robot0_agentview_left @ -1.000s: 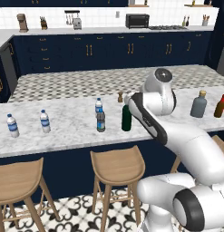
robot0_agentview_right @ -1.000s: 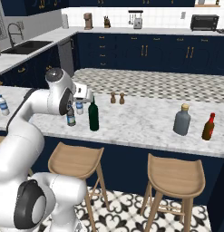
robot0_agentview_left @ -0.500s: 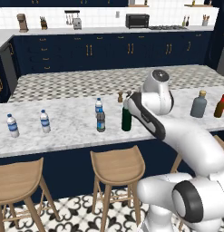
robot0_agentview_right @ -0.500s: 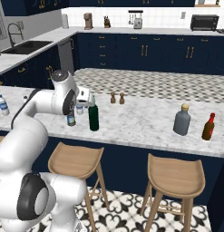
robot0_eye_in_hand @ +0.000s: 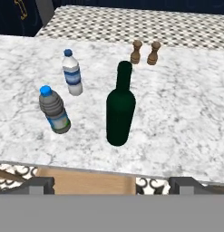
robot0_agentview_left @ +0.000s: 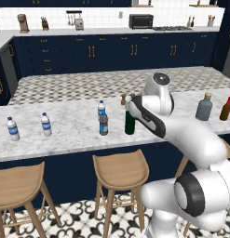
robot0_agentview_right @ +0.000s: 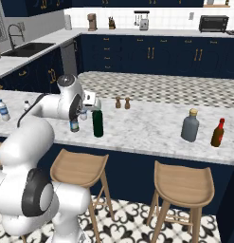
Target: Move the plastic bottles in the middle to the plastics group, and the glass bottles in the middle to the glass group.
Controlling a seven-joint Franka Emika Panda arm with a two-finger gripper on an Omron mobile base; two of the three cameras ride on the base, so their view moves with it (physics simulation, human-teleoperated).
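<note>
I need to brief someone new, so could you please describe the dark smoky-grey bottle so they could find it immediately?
On the white marble counter, look at the middle cluster beside the tall green wine bottle. The smoky-grey bottle is the short, blue-capped one nearest the counter's front edge; unlike the clear bottle behind it, its body is dark.

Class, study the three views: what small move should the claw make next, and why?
Probably ease the open claw forward and down toward the green wine bottle. It stands upright, directly ahead between the fingertips, untouched, with the smoky-grey bottle apart at its side.
</note>
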